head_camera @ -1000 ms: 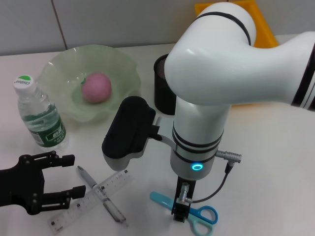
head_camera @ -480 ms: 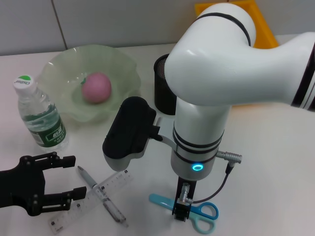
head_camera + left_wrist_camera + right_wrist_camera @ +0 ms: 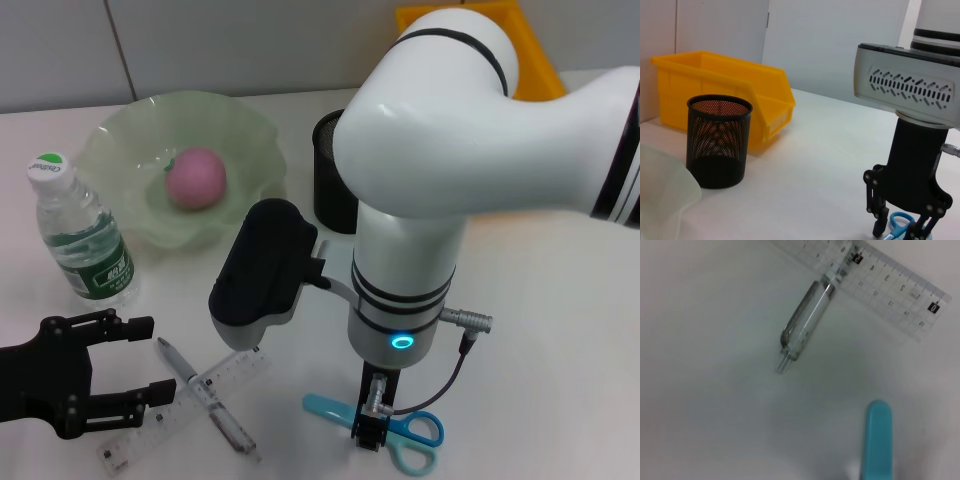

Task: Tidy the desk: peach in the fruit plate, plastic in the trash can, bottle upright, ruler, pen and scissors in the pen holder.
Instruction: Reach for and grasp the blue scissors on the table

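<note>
The blue scissors (image 3: pixel 400 432) lie flat at the table's front. My right gripper (image 3: pixel 368 428) points straight down onto them. In the left wrist view its fingers (image 3: pixel 880 224) stand apart with the blue handle (image 3: pixel 900 222) between them. The right wrist view shows the scissors' blue tip (image 3: pixel 879 437), the pen (image 3: pixel 805 327) and the ruler (image 3: pixel 890 292). The pen (image 3: pixel 205 395) lies across the clear ruler (image 3: pixel 150 430) at the front left. My left gripper (image 3: pixel 150 357) is open and empty beside them. The black mesh pen holder (image 3: pixel 328 175) stands behind my right arm. The pink peach (image 3: pixel 195 178) lies in the green plate (image 3: pixel 115 140). The bottle (image 3: pixel 85 240) stands upright. The bottle and the yellow bin are plastic.
A yellow bin (image 3: pixel 545 60) stands at the back right, behind the pen holder (image 3: pixel 719 140) in the left wrist view, where it also shows (image 3: pixel 715 80). My bulky right arm covers the table's middle.
The scissors' handle has shifted slightly toward the back under my right gripper. The left arm has not moved.
</note>
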`<action>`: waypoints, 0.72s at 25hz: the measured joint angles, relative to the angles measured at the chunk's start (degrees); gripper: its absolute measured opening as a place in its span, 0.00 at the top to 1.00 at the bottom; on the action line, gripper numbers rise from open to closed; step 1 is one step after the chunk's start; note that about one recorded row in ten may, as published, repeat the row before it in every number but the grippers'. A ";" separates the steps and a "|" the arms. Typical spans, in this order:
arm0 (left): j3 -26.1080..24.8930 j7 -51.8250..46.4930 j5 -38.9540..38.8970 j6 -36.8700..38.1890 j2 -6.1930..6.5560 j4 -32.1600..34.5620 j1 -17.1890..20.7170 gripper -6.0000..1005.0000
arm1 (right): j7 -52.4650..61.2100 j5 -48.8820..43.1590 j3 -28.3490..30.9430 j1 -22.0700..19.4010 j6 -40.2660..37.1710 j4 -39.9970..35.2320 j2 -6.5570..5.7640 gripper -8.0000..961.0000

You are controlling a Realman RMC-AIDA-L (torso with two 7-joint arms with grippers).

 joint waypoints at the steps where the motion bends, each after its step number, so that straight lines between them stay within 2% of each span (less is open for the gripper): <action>1: 0.00 0.00 0.00 0.00 0.00 0.00 0.00 0.22 | 0.00 0.00 -0.21 0.09 0.18 0.04 0.00 0.65; 18: -0.09 -0.12 0.00 0.03 0.00 0.08 -0.13 0.22 | -0.40 0.12 -0.31 0.13 0.37 0.25 0.00 0.69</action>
